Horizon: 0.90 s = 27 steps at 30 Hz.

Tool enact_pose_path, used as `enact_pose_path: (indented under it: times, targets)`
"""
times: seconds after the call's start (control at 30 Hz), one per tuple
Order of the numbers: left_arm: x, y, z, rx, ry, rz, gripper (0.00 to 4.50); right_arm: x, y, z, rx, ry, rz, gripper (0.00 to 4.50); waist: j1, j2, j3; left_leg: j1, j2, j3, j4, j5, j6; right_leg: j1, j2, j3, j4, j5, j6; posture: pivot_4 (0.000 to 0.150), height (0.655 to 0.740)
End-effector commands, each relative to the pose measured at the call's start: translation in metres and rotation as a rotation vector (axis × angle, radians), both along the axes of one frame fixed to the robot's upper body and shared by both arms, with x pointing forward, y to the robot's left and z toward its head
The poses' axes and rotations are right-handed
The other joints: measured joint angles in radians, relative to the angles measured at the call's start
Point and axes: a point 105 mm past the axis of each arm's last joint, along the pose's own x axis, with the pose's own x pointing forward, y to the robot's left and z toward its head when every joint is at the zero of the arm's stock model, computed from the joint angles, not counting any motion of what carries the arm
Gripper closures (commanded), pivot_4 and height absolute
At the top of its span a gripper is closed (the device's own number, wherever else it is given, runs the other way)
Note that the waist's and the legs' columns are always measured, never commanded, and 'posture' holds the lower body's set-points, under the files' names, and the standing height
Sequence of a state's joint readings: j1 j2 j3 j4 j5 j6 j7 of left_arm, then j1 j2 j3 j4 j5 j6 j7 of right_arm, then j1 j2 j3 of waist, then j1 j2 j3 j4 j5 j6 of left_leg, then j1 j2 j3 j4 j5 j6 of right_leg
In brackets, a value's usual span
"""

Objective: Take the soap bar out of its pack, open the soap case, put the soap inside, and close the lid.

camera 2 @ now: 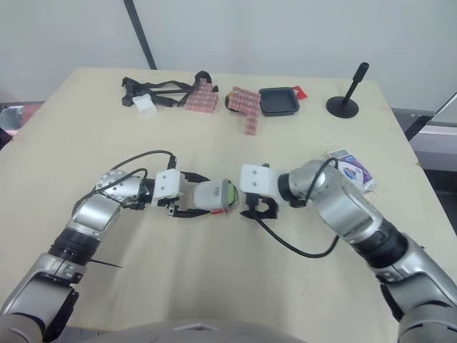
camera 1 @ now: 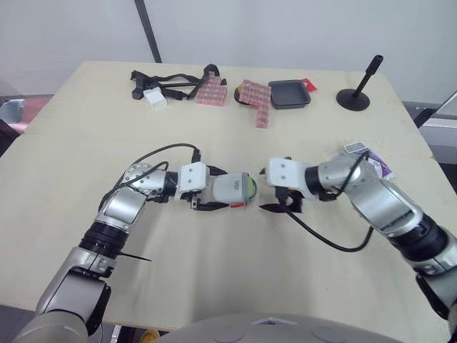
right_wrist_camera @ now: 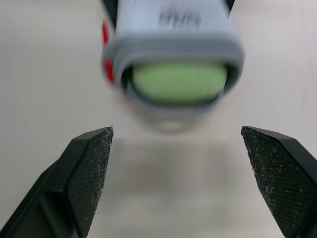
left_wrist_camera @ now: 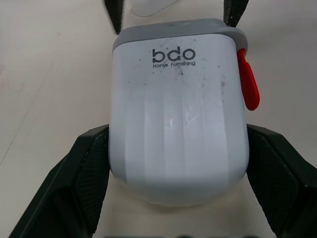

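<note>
With left gripper [camera 1: 223,190] clamped across the rigid soap case [left_wrist_camera: 178,109] and right gripper [right_wrist_camera: 177,148] spread open, push the probably slippery soap [right_wrist_camera: 174,82] by its exposed end.

Left gripper [left_wrist_camera: 178,148] has the white soap case [left_wrist_camera: 178,114] squeezed between its black fingers [left_wrist_camera: 84,178], one pressed to each side; grey rim [left_wrist_camera: 173,32] at the far end, "bdo Home Furnishing" printed next to it; a red tab [left_wrist_camera: 247,82] juts from one side; pale tabletop [left_wrist_camera: 44,74] underneath; beyond the rim, the right gripper [left_wrist_camera: 173,6], tips spread wide.
</note>
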State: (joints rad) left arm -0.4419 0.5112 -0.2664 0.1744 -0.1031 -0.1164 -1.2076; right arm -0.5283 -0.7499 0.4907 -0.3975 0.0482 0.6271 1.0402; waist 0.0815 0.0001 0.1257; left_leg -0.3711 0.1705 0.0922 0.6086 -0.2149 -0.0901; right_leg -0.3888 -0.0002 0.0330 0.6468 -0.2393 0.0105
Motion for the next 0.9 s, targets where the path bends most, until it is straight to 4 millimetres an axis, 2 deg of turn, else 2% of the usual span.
enact_pose_path:
  times: [0.03, 0.07, 0.13, 0.53, 0.77, 0.9]
  targets:
    - [0.002, 0.001, 0.011, -0.013, -0.045, -0.004, 1.05, 0.005, -0.008, 0.008, -0.006, -0.034, -0.014, 0.02, -0.007, 0.0, 0.0, 0.0, 0.0, 0.0, 0.0, 0.0, 0.0, 0.0, 0.0, 0.0, 0.0, 0.0, 0.0, 0.15, 0.74]
    - [0.002, 0.001, 0.012, -0.013, -0.047, -0.003, 1.05, 0.009, -0.008, 0.008, -0.004, -0.022, -0.042, 0.02, -0.011, 0.0, 0.0, 0.001, 0.0, 0.0, 0.0, 0.0, 0.0, 0.0, 0.001, 0.0, 0.001, 0.0, 0.0, 0.15, 0.74]
    - [0.003, 0.001, 0.014, -0.012, -0.051, -0.002, 1.05, 0.016, -0.004, 0.009, 0.011, -0.018, -0.074, 0.58, -0.018, 0.0, 0.0, 0.001, 0.0, 0.0, 0.0, 0.0, -0.001, 0.0, 0.001, 0.0, 0.001, 0.0, 0.0, 0.15, 0.74]
    - [0.004, -0.001, 0.015, -0.023, -0.056, 0.005, 1.05, 0.014, 0.012, 0.01, 0.031, -0.015, -0.03, 4.48, -0.005, 0.001, 0.0, 0.001, 0.0, 0.0, 0.0, 0.001, 0.0, 0.0, 0.001, 0.0, 0.001, 0.0, 0.0, 0.15, 0.74]
    - [0.001, -0.001, 0.017, -0.028, -0.057, -0.002, 1.05, 0.016, 0.021, 0.007, 0.012, -0.058, 0.02, 4.48, -0.005, 0.001, 0.0, 0.001, 0.0, 0.0, 0.0, 0.001, 0.0, 0.0, 0.001, 0.0, 0.001, 0.0, 0.0, 0.15, 0.74]
    - [0.001, -0.001, 0.016, -0.025, -0.056, -0.002, 1.05, 0.012, 0.032, 0.019, 0.063, -0.051, 0.049, 4.48, -0.007, 0.001, 0.0, 0.001, 0.0, 0.0, 0.0, 0.001, 0.0, 0.0, 0.001, 0.0, 0.002, 0.0, 0.0, 0.15, 0.74]
